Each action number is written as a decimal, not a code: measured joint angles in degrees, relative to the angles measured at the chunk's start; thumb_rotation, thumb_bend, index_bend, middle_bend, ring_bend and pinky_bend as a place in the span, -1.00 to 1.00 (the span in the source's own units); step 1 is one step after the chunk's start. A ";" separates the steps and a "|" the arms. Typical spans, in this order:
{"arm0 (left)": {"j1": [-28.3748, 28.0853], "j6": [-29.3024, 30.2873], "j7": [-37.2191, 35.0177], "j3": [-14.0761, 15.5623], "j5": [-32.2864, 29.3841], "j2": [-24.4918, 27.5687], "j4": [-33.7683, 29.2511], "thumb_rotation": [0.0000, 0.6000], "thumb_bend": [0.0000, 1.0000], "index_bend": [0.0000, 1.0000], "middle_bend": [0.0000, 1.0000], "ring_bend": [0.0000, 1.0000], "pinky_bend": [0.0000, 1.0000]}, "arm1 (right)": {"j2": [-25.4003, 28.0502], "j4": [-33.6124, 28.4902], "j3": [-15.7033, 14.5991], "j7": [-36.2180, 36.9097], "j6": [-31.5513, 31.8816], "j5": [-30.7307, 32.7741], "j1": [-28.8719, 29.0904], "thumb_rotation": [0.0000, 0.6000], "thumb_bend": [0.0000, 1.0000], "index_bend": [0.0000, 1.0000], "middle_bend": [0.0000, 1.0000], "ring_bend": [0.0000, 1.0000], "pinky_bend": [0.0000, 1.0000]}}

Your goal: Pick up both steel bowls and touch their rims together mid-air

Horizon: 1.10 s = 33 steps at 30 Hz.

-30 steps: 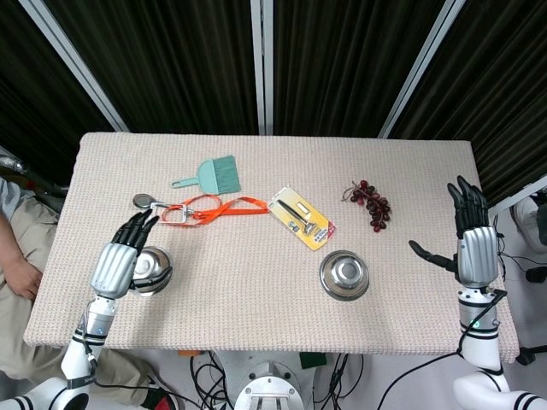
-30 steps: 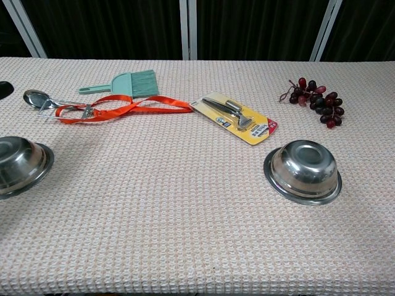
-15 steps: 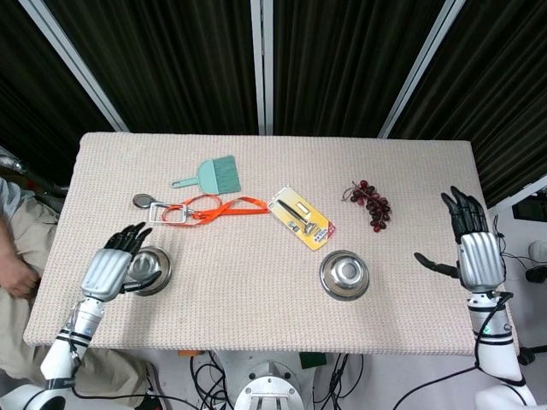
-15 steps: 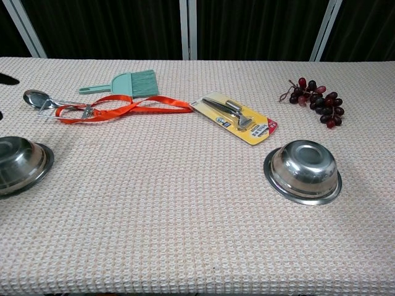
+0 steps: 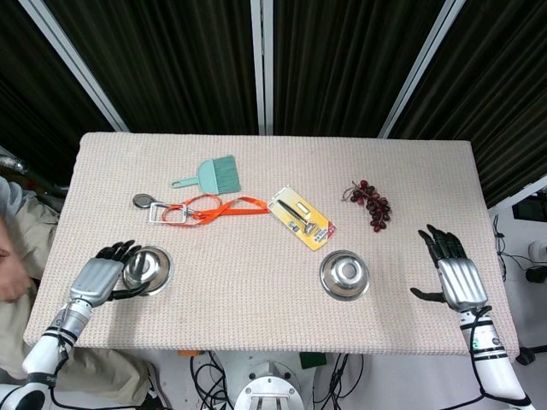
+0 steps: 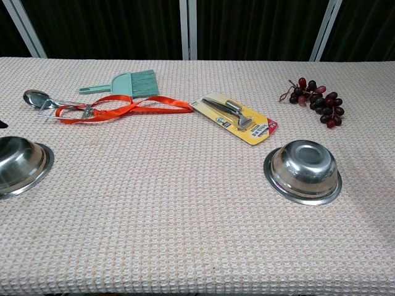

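Observation:
Two steel bowls sit on the cloth-covered table. The left bowl (image 5: pixel 147 269) (image 6: pixel 18 165) is near the front left edge. My left hand (image 5: pixel 101 278) is right beside its left side, fingers apart and curved toward the rim, holding nothing. The right bowl (image 5: pixel 344 275) (image 6: pixel 303 169) is at the front, right of centre. My right hand (image 5: pixel 453 275) hovers well to its right near the table's right edge, fingers spread and empty. Only a left fingertip shows in the chest view.
Behind the bowls lie a teal brush (image 5: pixel 218 175), a scoop with an orange strap (image 5: pixel 201 207), a yellow packaged tool (image 5: pixel 301 219) and a bunch of dark grapes (image 5: pixel 371 203). A person's arm and leg (image 5: pixel 10 256) are off the table's left side.
My left hand has slid off the top of the left bowl to its left side. My right hand has dropped toward the front edge. Both bowls stay on the table.

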 measured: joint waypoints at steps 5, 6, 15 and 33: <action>-0.06 -0.39 -0.90 0.40 0.17 -0.52 1.19 -0.83 -0.73 -1.00 -1.00 -1.00 -0.74 | -2.86 1.94 -1.12 -0.62 -2.70 0.68 0.27 1.00 -0.93 -1.00 -1.00 -1.00 -0.92; -0.11 -0.65 -1.15 0.45 0.10 -0.53 1.29 -0.77 -0.73 -1.00 -1.00 -1.00 -0.73 | -3.23 2.11 -1.27 -0.81 -3.08 0.71 0.38 1.00 -0.93 -1.00 -1.00 -1.00 -0.92; -0.40 0.77 -1.32 0.66 2.86 -3.17 4.65 0.15 -0.73 -1.00 -1.00 -1.00 -0.55 | -4.23 2.14 -0.70 -2.66 -4.48 1.01 1.62 1.00 -0.93 -1.00 -1.00 -1.00 -0.92; -3.39 -2.88 -4.37 0.59 5.20 -5.72 8.54 1.00 -0.64 -0.79 -0.95 -1.00 -0.36 | -5.24 0.82 0.46 -6.52 -8.88 2.14 5.31 1.00 -0.93 -1.00 -1.00 -1.00 -0.91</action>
